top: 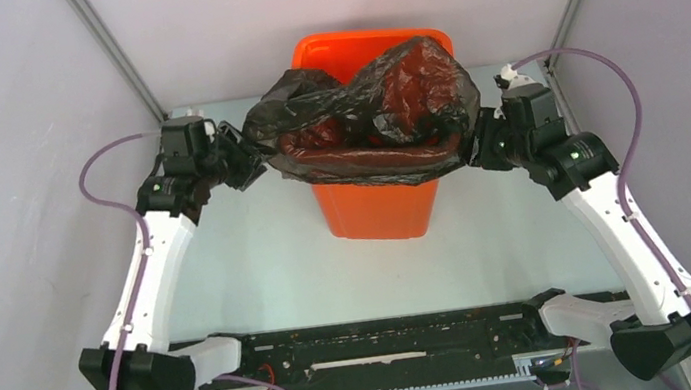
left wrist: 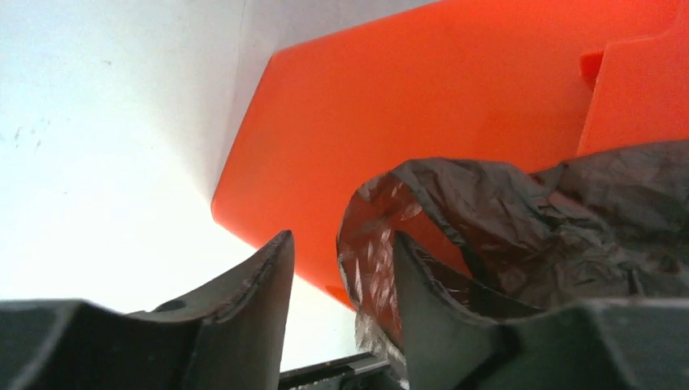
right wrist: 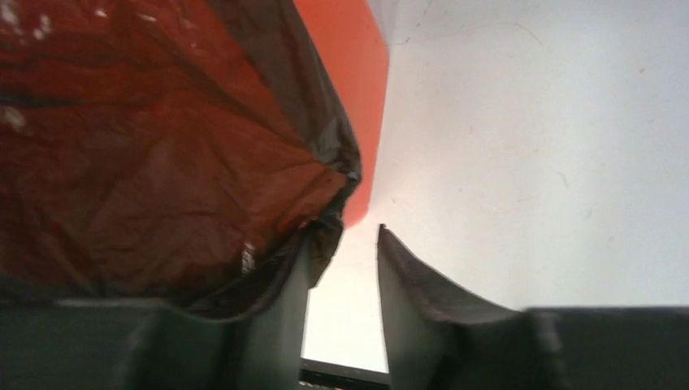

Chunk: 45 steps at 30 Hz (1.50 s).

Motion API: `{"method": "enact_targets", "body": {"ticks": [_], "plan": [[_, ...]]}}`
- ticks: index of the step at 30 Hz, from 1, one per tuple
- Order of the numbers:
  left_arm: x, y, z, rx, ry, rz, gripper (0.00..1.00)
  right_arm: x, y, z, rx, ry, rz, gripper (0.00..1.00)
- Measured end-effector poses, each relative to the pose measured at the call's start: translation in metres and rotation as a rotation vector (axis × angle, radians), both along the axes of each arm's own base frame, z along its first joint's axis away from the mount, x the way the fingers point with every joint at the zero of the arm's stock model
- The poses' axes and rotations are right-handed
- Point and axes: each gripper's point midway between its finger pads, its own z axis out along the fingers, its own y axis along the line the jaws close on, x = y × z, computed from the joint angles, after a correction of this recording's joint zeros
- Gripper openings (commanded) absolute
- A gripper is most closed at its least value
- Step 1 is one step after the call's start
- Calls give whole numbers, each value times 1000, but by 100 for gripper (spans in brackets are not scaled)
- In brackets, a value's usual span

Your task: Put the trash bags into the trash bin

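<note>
**Bag draped over bin mouth; both end effectors open, nothing clamped**

The bin (top: 378, 206) is seen upright on the table (top: 260, 267), between the two end effectors. The bag (top: 381, 110) is bunched over the bin's mouth and spread across the near rim. It hangs partway down the near wall, while the far rim is bare. Orange is seen through the thin film.

Left end effector (left wrist: 341, 244): the jaws are parted widely, with open space seen between them. The bin's wall is directly ahead of the fingertips. A loop of the bag's edge is hung over the finger (left wrist: 422, 301) on the right of the wrist view, with film lying against that finger's inner face. The other finger is clear of the film, so no grip is made.

Right end effector (right wrist: 345, 244): the jaws are likewise parted, and bare table is seen through the gap. The bag is draped over the finger (right wrist: 280, 325) on the left of the wrist view and fills the space above and beside it. A strip of the bin's wall is seen just ahead of the fingertips. The opposite finger is bare, and nothing is pinched.
</note>
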Motion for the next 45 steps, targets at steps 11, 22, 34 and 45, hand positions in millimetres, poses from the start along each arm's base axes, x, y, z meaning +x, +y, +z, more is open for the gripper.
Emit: {"method": "enact_targets", "body": {"ticks": [11, 22, 34, 45], "plan": [[-71, 30, 73, 163, -212, -17, 81, -56, -9, 98, 98, -217, 68, 89], [-103, 41, 132, 208, -403, -14, 97, -32, -3, 164, 129, -366, 120, 94], [-28, 2, 148, 408, -598, -247, 84, 72, 13, 126, 319, -320, 317, 86], [-24, -22, 137, 412, -626, -416, 68, 79, 28, 157, 442, -443, 437, 66]]}}
